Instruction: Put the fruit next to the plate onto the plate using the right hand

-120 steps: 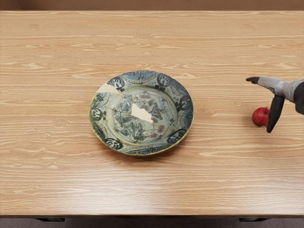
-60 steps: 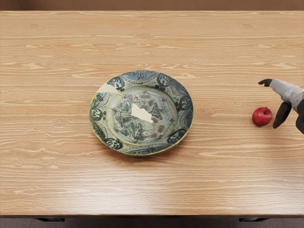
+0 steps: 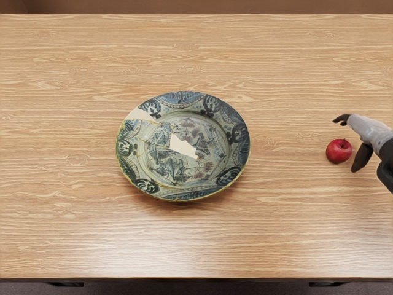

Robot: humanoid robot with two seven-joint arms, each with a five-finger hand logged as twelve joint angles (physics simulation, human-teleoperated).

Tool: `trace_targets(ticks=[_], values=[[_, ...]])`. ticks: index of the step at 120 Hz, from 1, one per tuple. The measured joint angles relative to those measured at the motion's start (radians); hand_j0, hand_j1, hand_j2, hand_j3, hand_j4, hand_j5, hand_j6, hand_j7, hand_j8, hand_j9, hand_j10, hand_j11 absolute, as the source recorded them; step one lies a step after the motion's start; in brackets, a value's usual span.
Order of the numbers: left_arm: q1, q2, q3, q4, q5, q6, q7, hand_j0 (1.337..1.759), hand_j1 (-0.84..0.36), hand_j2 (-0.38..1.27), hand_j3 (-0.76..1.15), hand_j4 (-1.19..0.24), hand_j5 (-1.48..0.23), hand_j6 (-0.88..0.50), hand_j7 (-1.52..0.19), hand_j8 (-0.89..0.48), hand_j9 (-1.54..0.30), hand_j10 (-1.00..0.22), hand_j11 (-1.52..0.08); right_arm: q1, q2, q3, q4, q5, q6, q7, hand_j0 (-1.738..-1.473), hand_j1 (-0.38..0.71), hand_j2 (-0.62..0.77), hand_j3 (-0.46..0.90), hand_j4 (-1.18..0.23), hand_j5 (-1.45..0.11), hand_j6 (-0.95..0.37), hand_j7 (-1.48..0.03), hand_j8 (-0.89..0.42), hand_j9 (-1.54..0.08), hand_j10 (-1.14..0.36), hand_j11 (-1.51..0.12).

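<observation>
Hovering just beside the red apple (image 3: 338, 150), the right hand (image 3: 367, 132) has its fingers spread (it holds nothing); the apple sits on the table (image 3: 73, 233), well apart from the plate (image 3: 184, 98).

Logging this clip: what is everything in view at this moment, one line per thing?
table: one, light wood grain, fills nearly the whole view
plate: one, blue-green pattern with pale patches, near the table's middle, nothing on it
apple: one, red, on the table well to the right of the plate
right hand: one, grey with dark fingers, at the right edge just beside the apple, fingers spread, holding nothing
</observation>
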Motion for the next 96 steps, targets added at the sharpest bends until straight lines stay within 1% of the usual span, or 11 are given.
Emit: trace_targets(ticks=[21, 52, 69, 96], values=[[0.0, 0.0, 0.001, 0.0, 0.0, 0.0, 0.0, 1.658, 0.35, 0.0, 0.0, 0.0, 0.0, 0.0, 0.0, 0.0, 0.0, 0.0, 0.0, -0.004, 0.019, 0.003, -0.026, -0.004, -0.002, 0.0, -1.658, -0.09, -0.04, 0.0, -0.23, -0.29, -0.23, -0.29, -0.23, -0.29, -0.23, -0.29], [-0.002, 0.0, 0.001, 0.0, 0.0, 0.0, 0.0, 1.658, 0.35, 0.0, 0.0, 0.0, 0.0, 0.0, 0.0, 0.0, 0.0, 0.0, 0.0, -0.005, 0.054, 0.003, -0.081, -0.009, -0.002, 0.0, -1.658, -0.02, -0.05, 0.0, -0.29, -0.36, -0.29, -0.36, -0.29, -0.36, -0.29, -0.36], [-0.002, 0.0, 0.001, -0.001, 0.0, 0.0, 0.0, 1.658, 0.35, 0.0, 0.0, 0.0, 0.0, 0.0, 0.0, 0.0, 0.0, 0.0, 0.0, -0.005, 0.059, 0.002, -0.093, -0.012, -0.002, 0.0, -1.658, 0.0, -0.05, 0.0, -0.31, -0.39, -0.31, -0.39, -0.31, -0.39, -0.3, -0.39], [-0.001, 0.0, -0.001, -0.004, 0.0, 0.0, 0.0, 1.658, 0.35, 0.0, 0.0, 0.0, 0.0, 0.0, 0.0, 0.0, 0.0, 0.0, 0.0, -0.005, 0.105, -0.001, -0.117, -0.025, -0.005, 0.0, -1.658, 0.02, -0.06, 0.0, -0.32, -0.4, -0.32, -0.4, -0.32, -0.4, -0.31, -0.4]])
